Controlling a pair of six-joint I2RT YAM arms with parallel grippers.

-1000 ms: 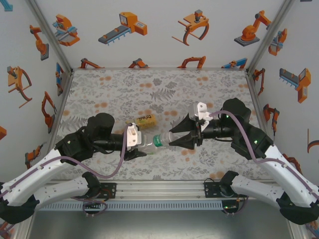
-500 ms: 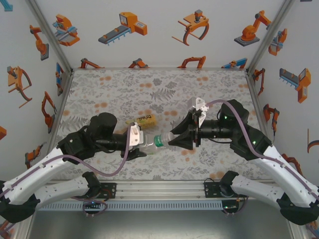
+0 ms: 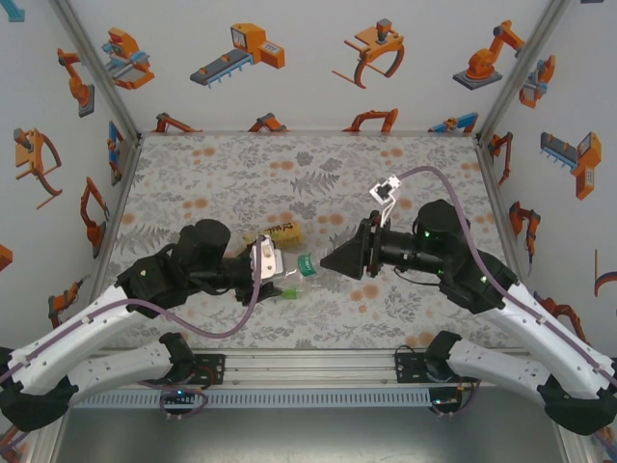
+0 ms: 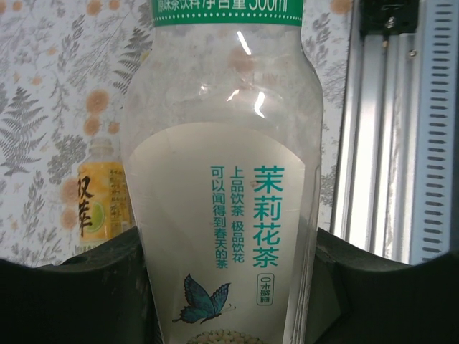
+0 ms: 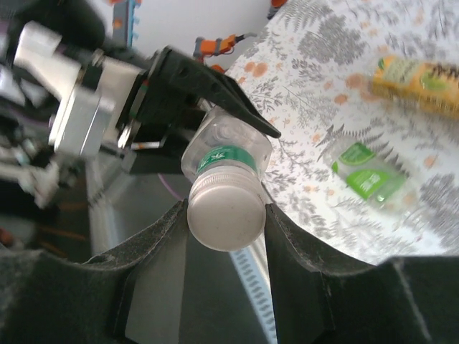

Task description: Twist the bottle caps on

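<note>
A clear bottle (image 4: 222, 143) with a white label and a green neck band (image 3: 305, 265) is held tilted above the table. My left gripper (image 3: 273, 274) is shut on its body, with a black finger (image 4: 86, 287) on each side. A pale round bottle cap (image 5: 226, 218) sits on the bottle's neck. My right gripper (image 5: 226, 215) is shut on it, and both pads touch its sides; from above the right gripper (image 3: 330, 262) meets the neck from the right. The left gripper (image 5: 179, 86) shows behind the bottle in the right wrist view.
An amber bottle with a yellow label (image 3: 280, 231) lies just behind the grippers (image 4: 100, 197) (image 5: 423, 75). A clear bottle with a bright green label (image 5: 366, 179) lies on the patterned table under the held one (image 3: 286, 293). An aluminium rail (image 3: 308, 367) runs along the near edge.
My right wrist has rolled about its axis while staying on the cap, so its white mount swung upward. Both grippers and the bottle drifted slightly towards the back of the table.
</note>
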